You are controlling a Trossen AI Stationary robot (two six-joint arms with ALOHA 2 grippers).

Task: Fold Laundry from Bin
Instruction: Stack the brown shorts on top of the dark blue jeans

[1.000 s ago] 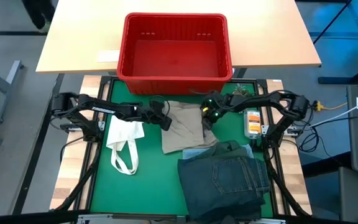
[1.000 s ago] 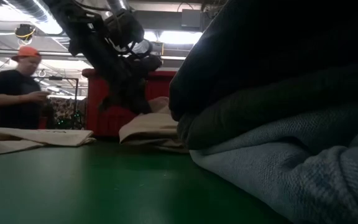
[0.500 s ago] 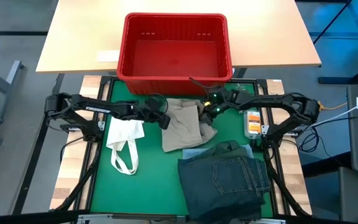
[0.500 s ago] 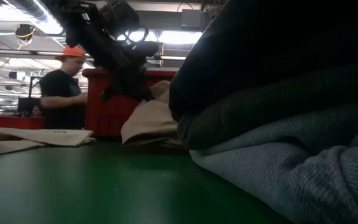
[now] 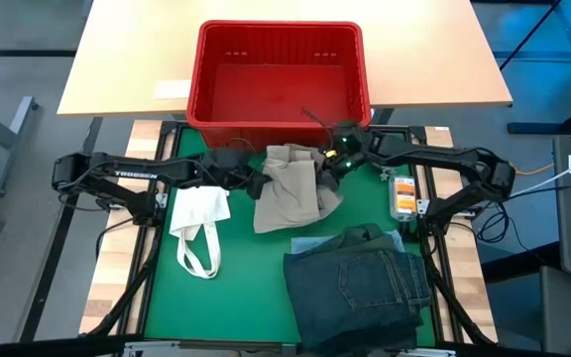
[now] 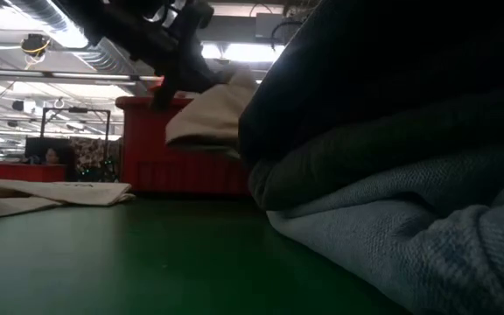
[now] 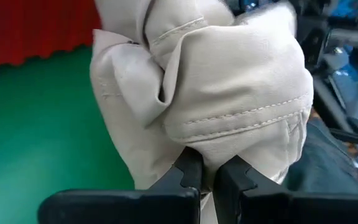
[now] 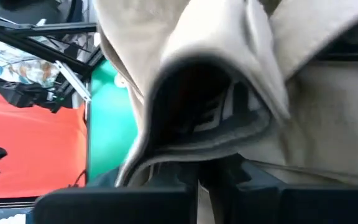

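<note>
Risk of slippage: we hold the khaki garment aloft before the bin, left gripper and right gripper each clamped on thin bunched edges; uneven pulling could free one.

Seen from above, light falls evenly and bright, with only soft, short shadows beneath the red bin and the arms. At table height the picture is dim and backlit: ceiling strip lights above the bin glare white, and the nearby stacked garments loom dark and out of focus. Both wrist pictures are well lit but the right one is blurred at close range, the khaki cloth soft-edged.
</note>
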